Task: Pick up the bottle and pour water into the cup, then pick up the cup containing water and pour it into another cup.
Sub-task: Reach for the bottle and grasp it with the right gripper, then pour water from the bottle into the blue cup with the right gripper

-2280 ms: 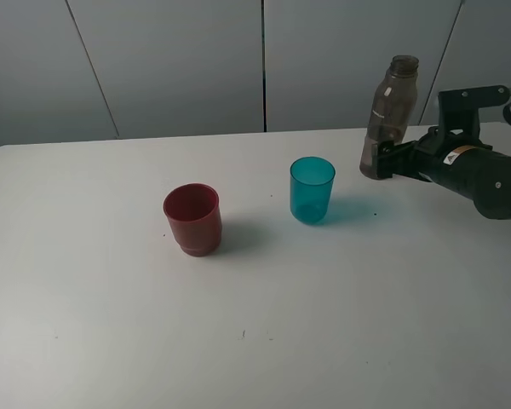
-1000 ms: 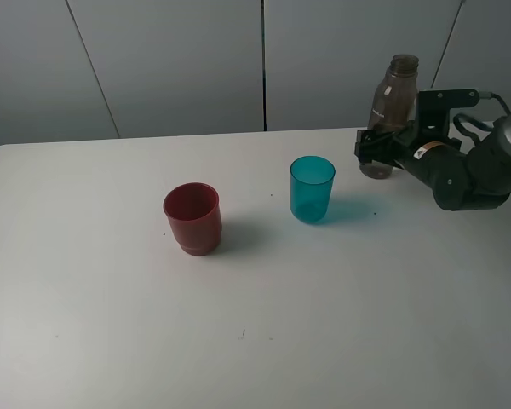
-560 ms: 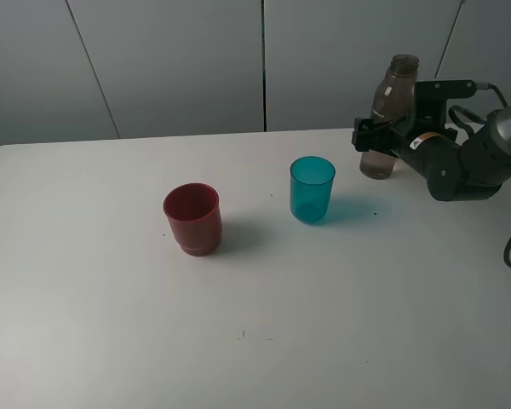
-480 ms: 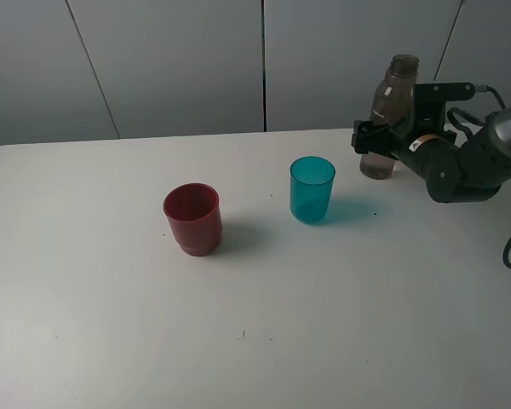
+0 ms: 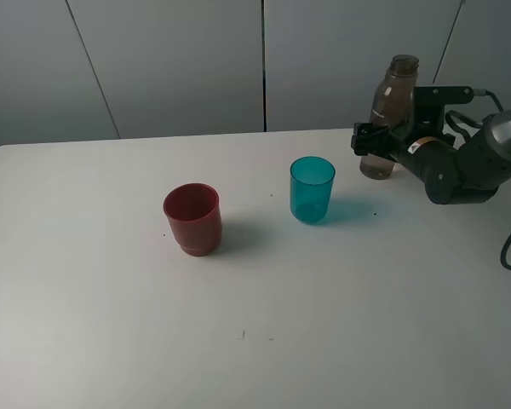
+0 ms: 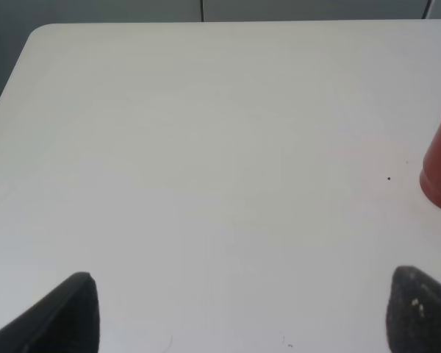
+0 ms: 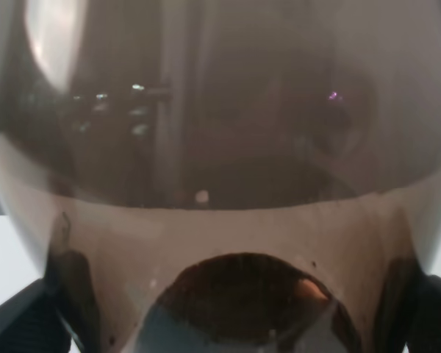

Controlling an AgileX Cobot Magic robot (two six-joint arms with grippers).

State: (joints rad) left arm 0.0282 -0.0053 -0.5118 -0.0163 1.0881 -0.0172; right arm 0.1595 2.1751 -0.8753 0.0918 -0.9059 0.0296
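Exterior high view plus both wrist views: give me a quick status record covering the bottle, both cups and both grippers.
bottle: upright, at the far right of the table
right gripper: around the bottle's lower half, one finger on each side; cannot tell whether it is clamped
teal cup: upright, left of the bottle and apart from it
red cup: upright, left of the teal cup, nearer the camera
left gripper: open, above the table, holding nothing; the red cup is at the edge of its view
pouring: not yet begun

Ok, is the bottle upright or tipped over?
Upright. The bottle stands vertical, neck pointing up and open mouth on top, with the right claw at its lower body.
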